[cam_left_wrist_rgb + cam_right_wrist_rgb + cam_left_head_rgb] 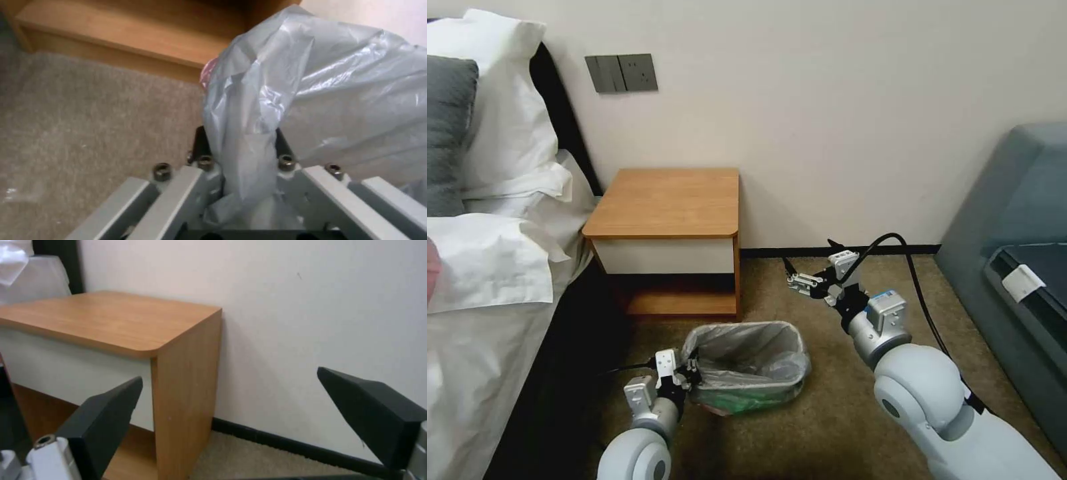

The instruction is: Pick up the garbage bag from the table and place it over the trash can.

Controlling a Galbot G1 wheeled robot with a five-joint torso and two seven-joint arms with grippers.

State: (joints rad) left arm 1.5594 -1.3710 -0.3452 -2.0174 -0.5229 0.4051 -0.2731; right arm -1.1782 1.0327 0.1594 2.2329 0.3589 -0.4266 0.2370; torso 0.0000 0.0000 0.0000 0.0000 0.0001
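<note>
Where the brown carpet [827, 413] meets the cream wall [860, 100], a black baseboard [840, 251] runs along the floor edge, w/ a grey switch plate [621, 73] up on the wall. Bed [487, 280] w/ white bedding and pillows sits along the left side of the head view, a grey-blue sofa [1014, 220] at the right edge. Nightstand [667, 233] stands against the wall btwn them: orange-brown top bare, cream drawer front, low shelf underneath.

Trash can [740, 399] sits on the carpet just in front of the nightstand's front right corner, much lower than it. Garbage bag [747, 357] is already over it, grey film draped over the rim and sagging inside; something green shows thru the near side, can't tell what.

Left gripper [690, 373] is at the can's left rim, pinching a gathered fold of the bag. Left wrist view gives what the head view doesn't: the bag [311, 83] bunched into a crinkly translucent twist clamped btwn the fingers [201, 143], a pinkish-red edge at the top of the fold, nightstand shelf [133, 30] behind.

Right gripper [792, 272] hangs above the carpet, right of the nightstand and apart from the bag, holding nothing. Right wrist view shows its black fingers [106, 413] spread wide, the nightstand's rounded front corner [151, 350] and side panel close ahead.
</note>
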